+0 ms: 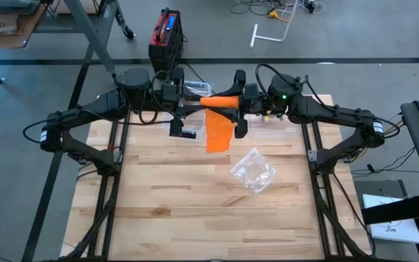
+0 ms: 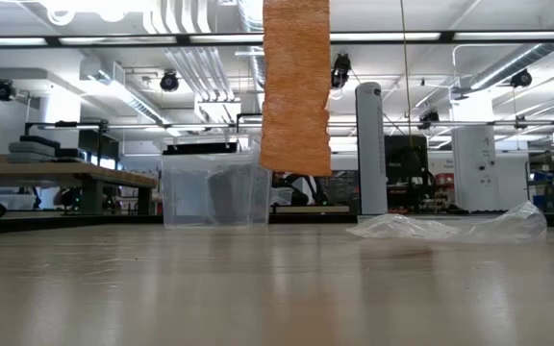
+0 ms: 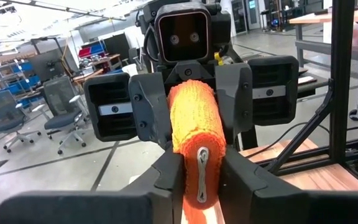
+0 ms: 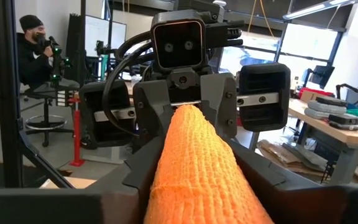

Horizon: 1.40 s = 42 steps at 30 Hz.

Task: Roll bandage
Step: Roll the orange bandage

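An orange bandage point(image 1: 220, 102) is held level in the air over the far middle of the table, as a roll between my two grippers. Its loose tail point(image 2: 296, 86) hangs straight down from the roll, with its lower edge clear of the tabletop. My left gripper point(image 1: 204, 102) is shut on the roll's left end and my right gripper point(image 1: 237, 102) on its right end. The two grippers face each other. In the left wrist view a pale fold of fabric shows on the roll's near end. My left gripper pinches the roll's left end point(image 3: 194, 155) between its two fingers, coming level from the table's left, with the fingers along the roll. The roll is lifted clear and lies level. My right gripper pinches the roll's right end point(image 4: 197, 180) between its two fingers, coming level from the table's right, with the fingers along the roll. The roll runs straight on to the other gripper.
A crumpled clear plastic bag point(image 1: 253, 171) lies on the wooden table point(image 1: 166, 211), right of the middle. A clear plastic box point(image 2: 214, 192) stands near the far edge, behind the hanging tail. A person point(image 4: 36, 43) sits in the room beyond the table.
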### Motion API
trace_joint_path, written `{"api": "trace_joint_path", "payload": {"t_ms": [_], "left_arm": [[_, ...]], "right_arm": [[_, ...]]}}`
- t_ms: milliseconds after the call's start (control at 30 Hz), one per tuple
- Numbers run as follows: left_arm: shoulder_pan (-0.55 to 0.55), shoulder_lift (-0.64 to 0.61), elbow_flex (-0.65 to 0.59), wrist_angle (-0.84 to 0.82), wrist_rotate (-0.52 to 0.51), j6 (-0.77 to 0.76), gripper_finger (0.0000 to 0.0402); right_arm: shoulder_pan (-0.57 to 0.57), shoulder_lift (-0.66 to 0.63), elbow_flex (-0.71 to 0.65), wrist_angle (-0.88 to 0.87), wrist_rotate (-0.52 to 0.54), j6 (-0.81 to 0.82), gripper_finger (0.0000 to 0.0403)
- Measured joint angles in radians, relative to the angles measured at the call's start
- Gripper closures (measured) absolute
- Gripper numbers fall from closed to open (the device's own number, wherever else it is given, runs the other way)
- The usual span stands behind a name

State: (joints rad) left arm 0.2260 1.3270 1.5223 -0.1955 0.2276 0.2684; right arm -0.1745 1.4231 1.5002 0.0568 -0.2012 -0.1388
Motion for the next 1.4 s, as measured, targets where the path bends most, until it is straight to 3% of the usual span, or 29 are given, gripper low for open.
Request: {"api": "trace_joint_path", "payload": {"t_ms": [900, 1400], "left_arm": [[0.000, -0.002, 0.000, 0.001, 0.000, 0.011, 0.0325], [0.000, -0.002, 0.000, 0.029, 0.000, 0.038, 0.0335]], "right_arm": [[0.000, 0.000, 0.000, 0.001, 0.000, -0.002, 0.0250], [0.000, -0.004, 0.000, 0.004, 0.000, 0.137, 0.0256]]}}
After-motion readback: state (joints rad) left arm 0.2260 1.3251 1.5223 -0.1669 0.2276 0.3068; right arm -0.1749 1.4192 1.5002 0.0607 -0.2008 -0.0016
